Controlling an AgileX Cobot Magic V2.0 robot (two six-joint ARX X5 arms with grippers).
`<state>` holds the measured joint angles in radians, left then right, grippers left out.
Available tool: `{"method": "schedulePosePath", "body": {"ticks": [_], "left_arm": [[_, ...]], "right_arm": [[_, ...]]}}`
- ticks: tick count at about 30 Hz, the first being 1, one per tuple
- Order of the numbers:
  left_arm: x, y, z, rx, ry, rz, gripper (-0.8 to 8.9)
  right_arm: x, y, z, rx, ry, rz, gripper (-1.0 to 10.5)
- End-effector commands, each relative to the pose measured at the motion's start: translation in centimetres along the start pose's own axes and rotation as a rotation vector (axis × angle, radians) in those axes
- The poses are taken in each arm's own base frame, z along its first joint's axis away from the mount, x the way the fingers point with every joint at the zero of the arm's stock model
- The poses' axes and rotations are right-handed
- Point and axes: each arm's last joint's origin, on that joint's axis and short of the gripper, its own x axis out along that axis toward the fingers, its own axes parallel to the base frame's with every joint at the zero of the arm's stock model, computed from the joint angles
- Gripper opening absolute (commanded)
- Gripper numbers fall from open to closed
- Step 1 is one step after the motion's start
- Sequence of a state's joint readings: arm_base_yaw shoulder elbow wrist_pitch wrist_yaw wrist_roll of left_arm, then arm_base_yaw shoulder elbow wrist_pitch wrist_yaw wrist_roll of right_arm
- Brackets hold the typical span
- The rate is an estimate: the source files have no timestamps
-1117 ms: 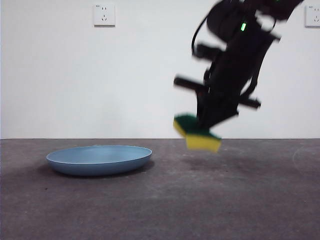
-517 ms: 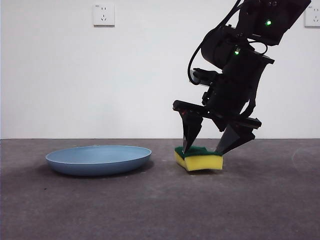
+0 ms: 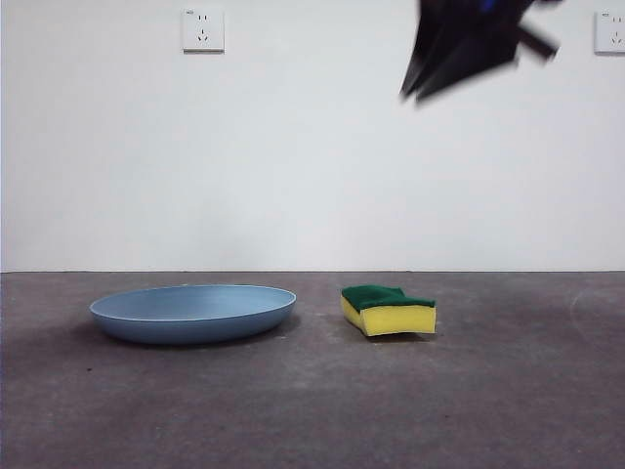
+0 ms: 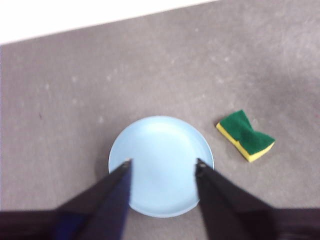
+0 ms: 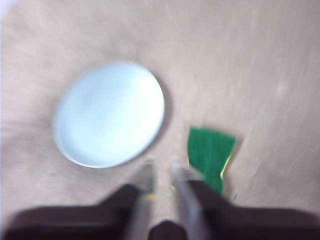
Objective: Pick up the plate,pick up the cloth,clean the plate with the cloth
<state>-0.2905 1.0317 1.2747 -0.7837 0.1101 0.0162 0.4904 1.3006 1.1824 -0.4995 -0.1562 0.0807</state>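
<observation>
The light-blue plate (image 3: 192,311) lies flat on the table at the left. The cloth, a yellow sponge with a green top (image 3: 389,309), lies on the table just right of it, free of any gripper. My right gripper (image 3: 414,93) is blurred high at the upper right, well above the sponge. In the right wrist view its jaws (image 5: 162,164) stand close together and empty, over the plate (image 5: 110,112) and sponge (image 5: 210,150). My left gripper (image 4: 163,162) hangs open and empty high above the plate (image 4: 161,145), with the sponge (image 4: 245,135) off to one side.
The table is a dark grey mat (image 3: 312,410) against a white wall with a socket (image 3: 203,29) at the upper left and another (image 3: 610,31) at the upper right.
My right gripper brought the sponge down onto the table, let it go and rose fast to the top right. The plate has not moved.
</observation>
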Motion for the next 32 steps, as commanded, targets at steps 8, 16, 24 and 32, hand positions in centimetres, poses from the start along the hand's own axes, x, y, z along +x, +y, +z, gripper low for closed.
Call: {"method": "schedulePosePath", "body": {"ticks": [8,16,24,32], "left_arm": [[-2.7,-0.7,-3.7,0.106,-0.209,0.017,-0.08],[-2.9,-0.6,-12.1,0.035,-0.319,0.057,-0.08],[-3.3,-0.6,-13.5,-0.026,-0.287,0.058,-0.03],[-2.6,-0.6,-13.7,-0.029,-0.224,0.051,-0.03]], "right_arm": [[-8.6,2.6,-1.1,-0.156,-0.3,-0.038,-0.1],[-8.2,1.9,-8.0,-0.153,-0.282,-0.086,-0.1],[-7.8,1.6,-8.8,-0.133,-0.218,-0.091,0.0],[-7.8,1.6,-8.8,-0.133,-0.218,-0.092,0.0]]}}
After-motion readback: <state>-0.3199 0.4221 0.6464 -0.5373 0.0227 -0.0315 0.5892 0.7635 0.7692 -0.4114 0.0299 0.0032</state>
